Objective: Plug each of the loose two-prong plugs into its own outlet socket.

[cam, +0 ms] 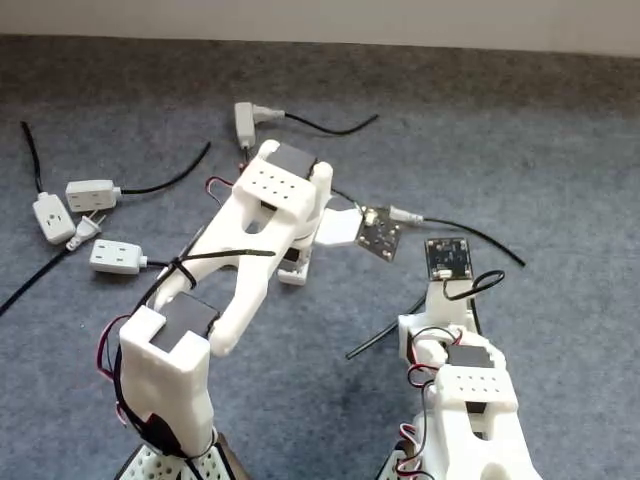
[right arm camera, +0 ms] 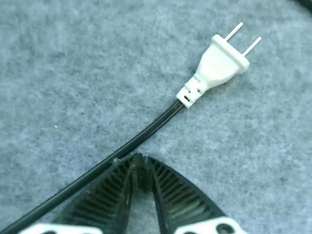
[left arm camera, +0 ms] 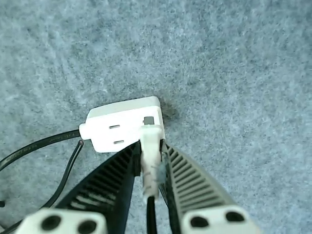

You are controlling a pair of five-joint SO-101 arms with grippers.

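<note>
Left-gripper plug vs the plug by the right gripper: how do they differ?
The held plug is clamped in the left gripper, nose against the outlet block, prongs hidden. The loose plug lies free on the carpet, prongs bare. Both are white with black cords.

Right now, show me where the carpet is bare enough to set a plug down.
Bare carpet lies right of the cord, and along the far edge behind the lone plug. Another free patch sits near-left, below the three outlets. Crowded: that cluster, and the middle, where the left arm holds a plug at an outlet beside the right arm.
</note>
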